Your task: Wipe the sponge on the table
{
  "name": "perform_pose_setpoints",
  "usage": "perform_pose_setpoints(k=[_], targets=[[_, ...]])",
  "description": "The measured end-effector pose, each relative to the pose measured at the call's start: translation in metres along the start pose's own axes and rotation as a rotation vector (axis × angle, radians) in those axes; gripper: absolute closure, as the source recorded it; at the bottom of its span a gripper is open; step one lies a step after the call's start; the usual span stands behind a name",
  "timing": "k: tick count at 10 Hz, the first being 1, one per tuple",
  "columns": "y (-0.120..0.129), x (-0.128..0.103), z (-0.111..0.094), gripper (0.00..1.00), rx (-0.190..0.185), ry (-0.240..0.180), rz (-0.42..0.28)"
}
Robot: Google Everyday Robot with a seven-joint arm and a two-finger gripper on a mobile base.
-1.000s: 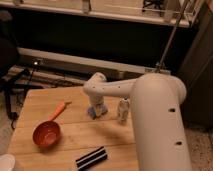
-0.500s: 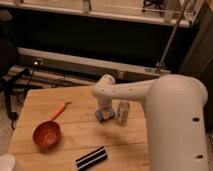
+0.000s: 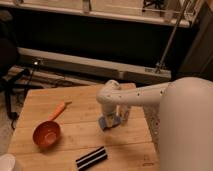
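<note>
Sponge (image 3: 108, 122) flat on the table (image 3: 60, 110), directly beneath the end effector (image 3: 114, 115), held between the fingers.

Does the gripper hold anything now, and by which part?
Yes, the blue sponge, between its fingers. The gripper is low over the table.

Smooth glossy white arm (image 3: 150, 95), bulky rounded shell (image 3: 187, 125) at the right edge, row of small dark dots along the slimmer forearm, domed white wrist joint (image 3: 110, 92), pale jaws low at the middle of the desk (image 3: 75, 97)
</note>
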Motion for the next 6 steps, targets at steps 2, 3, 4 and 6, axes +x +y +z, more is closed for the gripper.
perform_pose_setpoints(k=[2, 3, 4, 6], targets=[[0.025, -0.001, 0.003, 0.69, -0.028, -0.008, 0.006], [0.036, -0.003, 0.005, 0.69, -0.041, -0.013, 0.007], [0.046, -0.006, 0.006, 0.69, -0.052, -0.018, 0.006], [0.06, -0.019, 0.004, 0.69, -0.06, -0.039, -0.007]])
